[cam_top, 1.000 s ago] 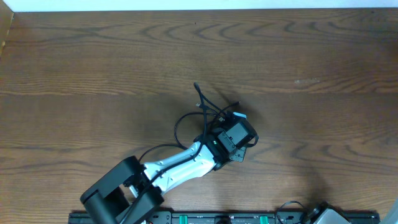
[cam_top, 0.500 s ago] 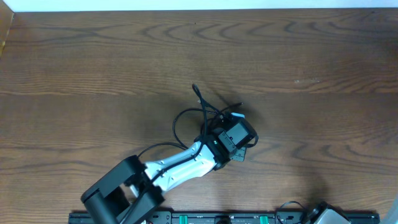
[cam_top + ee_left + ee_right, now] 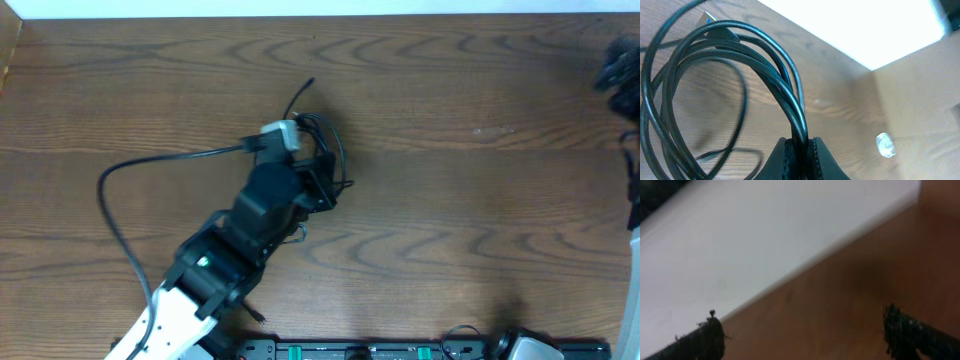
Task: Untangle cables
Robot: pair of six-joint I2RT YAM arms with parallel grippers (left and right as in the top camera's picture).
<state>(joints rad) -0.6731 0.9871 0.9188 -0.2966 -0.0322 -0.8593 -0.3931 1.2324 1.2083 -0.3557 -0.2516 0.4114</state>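
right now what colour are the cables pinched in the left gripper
Black. The cables show best in the left wrist view, pinched by the left gripper.

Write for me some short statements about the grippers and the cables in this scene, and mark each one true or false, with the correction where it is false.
1. The left gripper is shut on the cables. True.
2. The right gripper grips a cable too. False: its jaws stand wide open with nothing between them.
3. The held cables are black. True.
4. The left gripper pinches one single strand. False: several strands pass between its fingers and loop out beyond them.
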